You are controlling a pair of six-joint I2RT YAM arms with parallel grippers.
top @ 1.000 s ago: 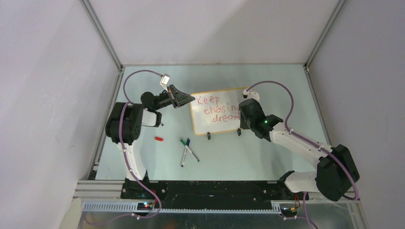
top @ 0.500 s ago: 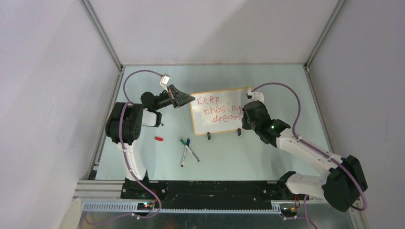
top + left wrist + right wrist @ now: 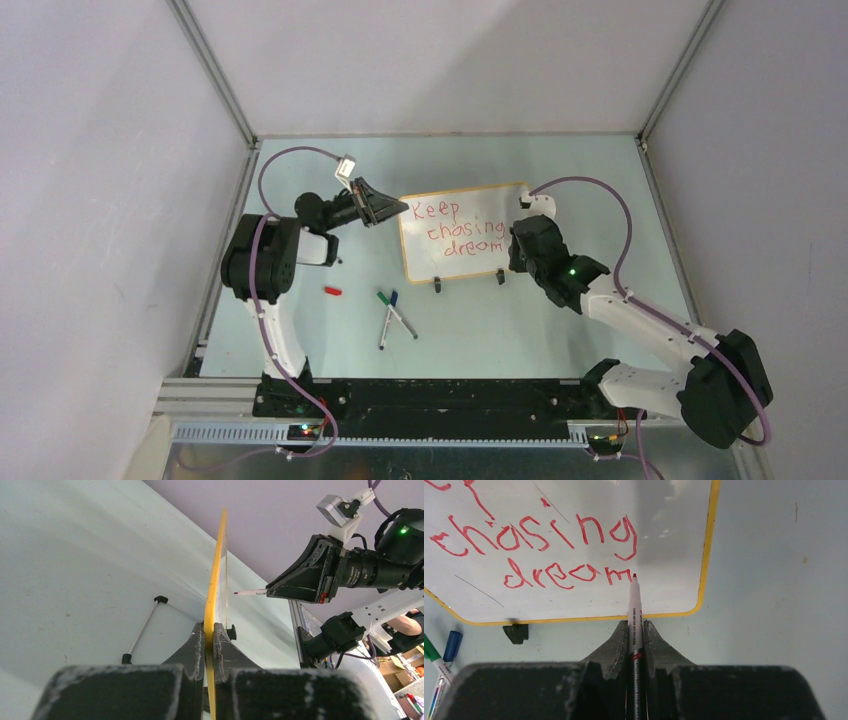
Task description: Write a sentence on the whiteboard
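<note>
Left gripper [image 3: 210, 630] clamped tight on left edge of whiteboard [image 3: 490, 205], which stands upright mid-table [image 3: 300, 180]. Red sentence [image 3: 462, 230] on its face; last line reads "dream". Right gripper [image 3: 634, 630] pinches red marker [image 3: 634, 610], tip just off the whiteboard, right of final "m".

The whiteboard [image 3: 671, 540] is glossy white with a yellow-orange frame and black feet [image 3: 516, 632]; its sentence [image 3: 539, 537] is red. The marker [image 3: 634, 615] is white with a red tip and dark print. The table [image 3: 774, 580] is pale mint. A green-capped pen [image 3: 430, 650] and a blue-capped pen [image 3: 451, 645] have white barrels; a loose cap [image 3: 333, 291] is red.
</note>
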